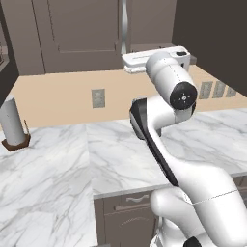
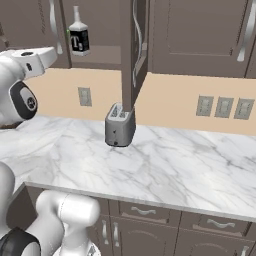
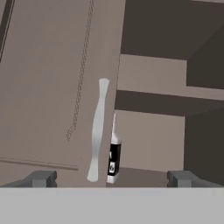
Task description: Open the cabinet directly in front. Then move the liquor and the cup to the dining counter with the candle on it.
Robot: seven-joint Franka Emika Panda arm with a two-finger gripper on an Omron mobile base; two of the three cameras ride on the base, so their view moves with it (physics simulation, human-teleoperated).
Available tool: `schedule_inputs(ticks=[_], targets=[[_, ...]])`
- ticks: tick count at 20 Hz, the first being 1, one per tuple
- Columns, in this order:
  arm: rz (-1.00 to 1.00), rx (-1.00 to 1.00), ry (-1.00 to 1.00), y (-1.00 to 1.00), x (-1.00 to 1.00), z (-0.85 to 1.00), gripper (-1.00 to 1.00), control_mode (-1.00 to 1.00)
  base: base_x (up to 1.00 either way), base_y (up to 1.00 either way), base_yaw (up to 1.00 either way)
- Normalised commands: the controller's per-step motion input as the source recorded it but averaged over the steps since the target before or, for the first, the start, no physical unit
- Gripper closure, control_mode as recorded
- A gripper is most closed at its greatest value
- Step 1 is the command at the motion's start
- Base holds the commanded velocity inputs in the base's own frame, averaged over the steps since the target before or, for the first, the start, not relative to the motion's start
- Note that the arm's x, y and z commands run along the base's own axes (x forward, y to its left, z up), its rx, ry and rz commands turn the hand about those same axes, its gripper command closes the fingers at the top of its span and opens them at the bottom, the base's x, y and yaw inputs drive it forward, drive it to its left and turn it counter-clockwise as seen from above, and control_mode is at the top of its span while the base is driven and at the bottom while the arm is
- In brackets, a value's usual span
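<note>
While my gripper (image 3: 112, 178) gapes at its widest with nothing between its blunt dark tips, I face the cabinet (image 3: 57, 87), one matte grey-brown panelled door shut, its curved silver handle (image 3: 97, 129) glinting. Just beside it, the slim-necked liquor (image 3: 113, 155) stands on the open shelf.

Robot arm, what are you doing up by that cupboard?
The robot is working on the cabinet above the marble worktop. One door already stands swung out, and the liquor sits on the shelf inside. The other door, with its long silver handle, is still closed right in front of the hand. The hand is open and holds nothing. A toaster stands on the worktop below.
</note>
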Motion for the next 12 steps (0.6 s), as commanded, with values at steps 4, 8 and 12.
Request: schedule_inputs(ticks=[4,8,12], targets=[[0.0,0.0,0.0,0.11,0.36,0.0,-1.0,-1.0,0.0,0.0,0.0],[0.0,0.0,0.0,0.07,0.36,0.0,-1.0,-1.0,0.0,0.0,0.0],[0.0,0.0,0.0,0.04,0.36,0.0,-1.0,-1.0,0.0,0.0,0.0]])
